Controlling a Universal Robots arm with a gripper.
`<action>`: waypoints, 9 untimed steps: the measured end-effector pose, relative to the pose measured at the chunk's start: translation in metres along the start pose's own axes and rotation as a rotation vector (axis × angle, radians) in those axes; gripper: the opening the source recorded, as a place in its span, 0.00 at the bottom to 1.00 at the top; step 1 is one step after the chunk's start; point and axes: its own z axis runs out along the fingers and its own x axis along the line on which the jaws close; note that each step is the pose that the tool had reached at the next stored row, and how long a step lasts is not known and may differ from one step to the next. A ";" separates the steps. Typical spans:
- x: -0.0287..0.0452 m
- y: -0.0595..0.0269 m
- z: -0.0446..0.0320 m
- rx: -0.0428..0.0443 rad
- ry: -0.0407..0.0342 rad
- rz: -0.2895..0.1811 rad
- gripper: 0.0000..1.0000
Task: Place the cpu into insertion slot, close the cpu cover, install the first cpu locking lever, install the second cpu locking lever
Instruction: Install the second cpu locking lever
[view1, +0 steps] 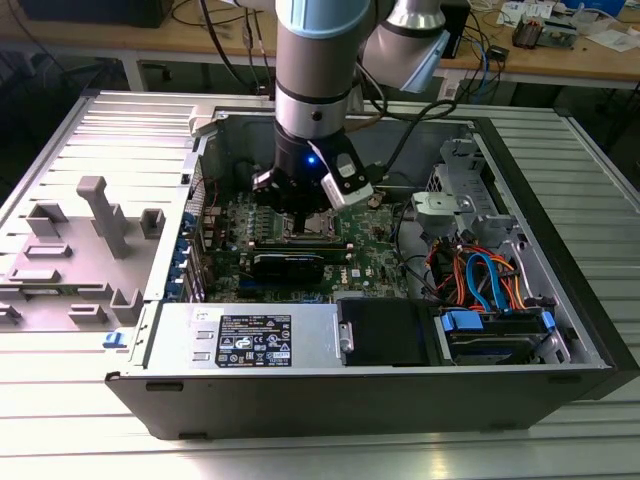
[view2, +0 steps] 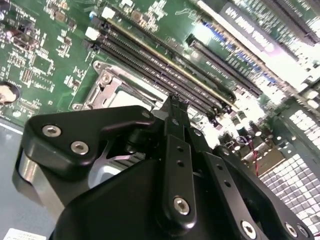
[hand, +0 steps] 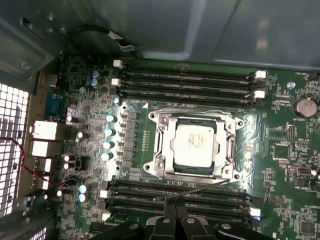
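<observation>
The black tool (view2: 172, 102) fills the foreground of the second wrist view, its fingers pressed together into one narrow tip with nothing plainly pinched between them. In the first wrist view that tip sits at about six o'clock from the socket, over the long black memory slots (hand: 177, 192), with a thin metal rod running from it up toward the socket's near edge; this looks like one of the locking levers, though I can't be sure the tip is touching it.

The cpu (hand: 195, 143) already lies flat in the insertion slot (hand: 160, 165), and the cpu cover (hand: 231, 148) appears folded down around it, its frame ringing the chip's silver top. So the first two steps read as done, and the work in hand is a lever. Seating it calls for a firm push down and sideways under its catch, without sliding off onto the memory slots.

In the exterior view the arm stands over the green board (view1: 375, 250), inside the open computer case (view1: 300, 395) on the slatted surface (view1: 60, 400)
</observation>
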 end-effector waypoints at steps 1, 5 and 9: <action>-0.0001 0.0002 0.0012 -0.0090 -0.0009 0.000 0.11; 0.0006 -0.0013 0.0094 -0.0146 -0.0012 -0.001 0.11; 0.0073 -0.0067 0.0119 -0.0515 -0.0046 -0.003 0.11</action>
